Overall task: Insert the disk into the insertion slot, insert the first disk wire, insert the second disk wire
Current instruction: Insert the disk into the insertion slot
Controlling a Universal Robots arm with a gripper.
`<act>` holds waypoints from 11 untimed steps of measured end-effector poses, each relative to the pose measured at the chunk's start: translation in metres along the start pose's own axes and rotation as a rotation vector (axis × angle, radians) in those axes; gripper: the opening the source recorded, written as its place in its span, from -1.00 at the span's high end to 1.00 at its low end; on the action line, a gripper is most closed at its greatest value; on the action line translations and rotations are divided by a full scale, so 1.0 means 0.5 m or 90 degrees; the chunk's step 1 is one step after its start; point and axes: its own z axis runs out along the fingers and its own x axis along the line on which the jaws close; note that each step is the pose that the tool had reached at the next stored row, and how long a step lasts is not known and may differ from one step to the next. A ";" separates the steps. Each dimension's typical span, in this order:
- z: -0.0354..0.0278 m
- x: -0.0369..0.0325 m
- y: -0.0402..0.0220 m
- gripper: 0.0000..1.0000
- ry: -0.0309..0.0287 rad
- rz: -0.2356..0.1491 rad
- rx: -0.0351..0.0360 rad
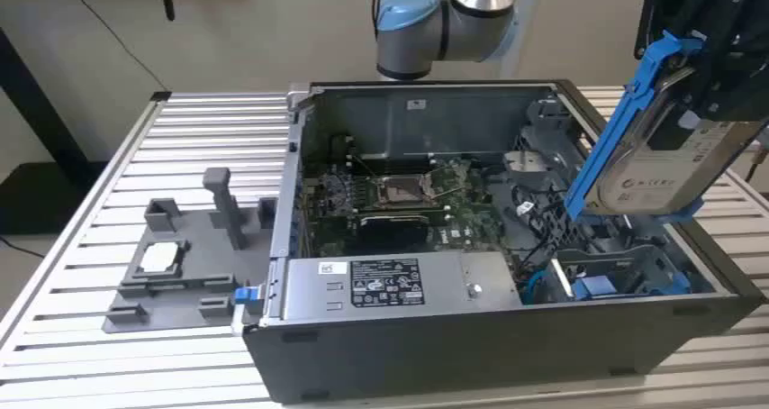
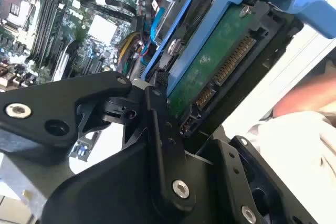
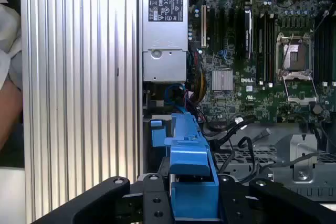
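The disk (image 1: 673, 170), a silver-grey drive with a white label in a bright blue frame, hangs steeply tilted above the open computer case's side at the exterior view's right. My gripper (image 1: 707, 71) is shut on its upper end. In the second wrist view the disk's green circuit board (image 2: 215, 72) and connector face the camera, with a black finger (image 2: 163, 129) against the frame. In the first wrist view the blue frame (image 3: 191, 161) sits between the gripper's (image 3: 193, 200) fingers. The insertion slot (image 1: 619, 278), a dark cage with blue parts, lies below the disk in the case's near corner. Loose black and blue cables (image 1: 538, 247) lie beside it.
The case holds a motherboard (image 1: 397, 193) and a grey labelled power-supply box (image 1: 384, 283). A grey fixture (image 1: 180, 265) with small parts stands on the slatted table (image 1: 72, 247) at the exterior view's left. A person's arm and white sleeve (image 2: 302, 114) are near the case.
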 end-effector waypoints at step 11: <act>0.000 0.000 0.000 0.35 -0.0010 0.000 0.0000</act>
